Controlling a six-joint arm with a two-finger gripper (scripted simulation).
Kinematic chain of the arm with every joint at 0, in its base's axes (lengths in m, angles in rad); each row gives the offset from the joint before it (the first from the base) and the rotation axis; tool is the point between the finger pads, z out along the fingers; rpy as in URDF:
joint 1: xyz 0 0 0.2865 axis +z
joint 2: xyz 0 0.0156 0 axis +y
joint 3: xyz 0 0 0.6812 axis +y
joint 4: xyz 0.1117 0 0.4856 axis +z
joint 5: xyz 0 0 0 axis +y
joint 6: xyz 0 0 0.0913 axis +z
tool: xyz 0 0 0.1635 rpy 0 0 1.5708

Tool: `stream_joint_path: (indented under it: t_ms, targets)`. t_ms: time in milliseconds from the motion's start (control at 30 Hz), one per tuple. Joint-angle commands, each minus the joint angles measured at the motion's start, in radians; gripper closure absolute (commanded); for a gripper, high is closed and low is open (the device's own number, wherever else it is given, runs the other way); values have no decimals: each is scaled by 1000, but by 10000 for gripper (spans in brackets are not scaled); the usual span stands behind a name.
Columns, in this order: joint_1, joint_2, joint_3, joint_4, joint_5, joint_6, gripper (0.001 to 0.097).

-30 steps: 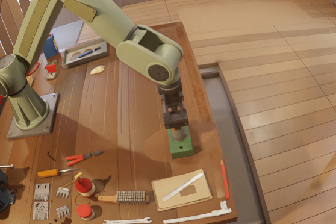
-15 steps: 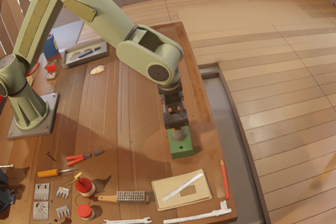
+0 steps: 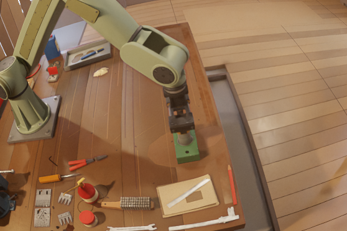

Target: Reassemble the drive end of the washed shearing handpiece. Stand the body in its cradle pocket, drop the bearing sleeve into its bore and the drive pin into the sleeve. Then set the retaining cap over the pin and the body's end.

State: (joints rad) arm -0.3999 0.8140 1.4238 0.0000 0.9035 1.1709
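The grey handpiece body (image 3: 184, 138) stands upright in the far pocket of the green cradle (image 3: 186, 147), on the right side of the bench. My gripper (image 3: 182, 131) comes straight down on the body's top end and is still closed around it. The cradle's near end shows a small dark hole. A blue drive pin (image 3: 92, 53) lies in the grey parts tray (image 3: 87, 54) at the far left of the bench. I cannot make out the sleeve and the cap in the tray's recesses.
The bench's right edge (image 3: 228, 145) runs close beside the cradle, with a grey channel below it. Near me lie a cardboard pad (image 3: 187, 195), a red pencil (image 3: 232, 184), a brush (image 3: 130, 203), pliers (image 3: 85, 161), a screwdriver, combs and red oil cans.
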Motion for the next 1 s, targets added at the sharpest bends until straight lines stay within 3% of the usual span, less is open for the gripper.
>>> stream_joint_path:
  t_ms: [0, 233, 967]
  targets:
    - [0, -2, -1, 0, 0, 0, 398]
    - [0, -2, -1, 0, 0, 0, 273]
    - [0, -2, -1, 0, 0, 0, 273]
